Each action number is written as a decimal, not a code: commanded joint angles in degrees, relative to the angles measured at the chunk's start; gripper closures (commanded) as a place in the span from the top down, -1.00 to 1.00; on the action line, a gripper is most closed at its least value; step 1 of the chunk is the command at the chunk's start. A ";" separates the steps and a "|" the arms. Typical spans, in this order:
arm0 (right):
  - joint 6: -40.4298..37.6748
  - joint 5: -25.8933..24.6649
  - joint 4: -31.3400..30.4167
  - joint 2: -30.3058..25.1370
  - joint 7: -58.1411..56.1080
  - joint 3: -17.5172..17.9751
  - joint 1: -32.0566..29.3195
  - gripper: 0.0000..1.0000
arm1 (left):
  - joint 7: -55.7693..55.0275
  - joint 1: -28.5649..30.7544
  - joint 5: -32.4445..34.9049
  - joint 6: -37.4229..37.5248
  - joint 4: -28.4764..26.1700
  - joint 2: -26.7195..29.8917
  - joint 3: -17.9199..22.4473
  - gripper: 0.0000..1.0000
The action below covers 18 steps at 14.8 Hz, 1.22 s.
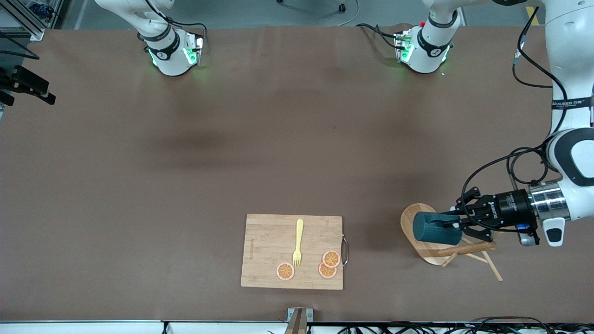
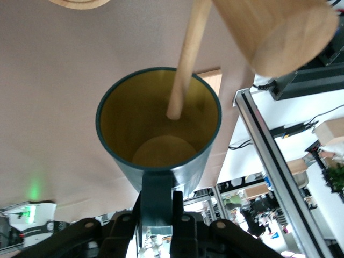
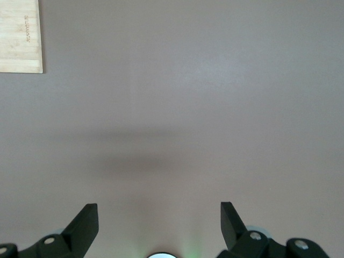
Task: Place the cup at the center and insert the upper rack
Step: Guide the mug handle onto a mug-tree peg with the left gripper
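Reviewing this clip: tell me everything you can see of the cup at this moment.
The cup is a small dark teal mug with a mustard-yellow inside. It is held on its side by the left gripper, shut on its handle, over the wooden mug tree at the left arm's end of the table. One peg reaches into its mouth.

Matt teal cup (image 1: 434,228) with glossy mustard inside, light smooth wooden rack (image 1: 420,241), matt brown table (image 1: 185,162)

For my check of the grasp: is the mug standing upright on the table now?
No, the left gripper holds the teal mug on its side by the handle, over the mug tree.
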<state>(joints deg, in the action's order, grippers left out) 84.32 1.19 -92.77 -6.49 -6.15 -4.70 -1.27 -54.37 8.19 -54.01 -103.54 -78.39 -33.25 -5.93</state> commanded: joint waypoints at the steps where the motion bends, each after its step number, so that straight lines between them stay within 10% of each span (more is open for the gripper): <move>1: 0.06 0.04 -1.45 -1.95 -1.14 0.04 0.21 1.00 | 4.17 2.00 -1.27 3.51 0.79 -0.41 -0.58 -0.98; 18: -2.67 -1.46 -1.45 -2.04 -2.64 0.13 0.30 1.00 | 25.90 6.66 -7.68 5.98 0.70 -4.37 -0.40 -0.95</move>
<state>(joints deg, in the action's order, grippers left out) 81.78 0.66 -92.77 -6.87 -8.72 -4.65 -1.24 -29.41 13.89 -59.45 -98.59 -78.41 -37.46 -5.90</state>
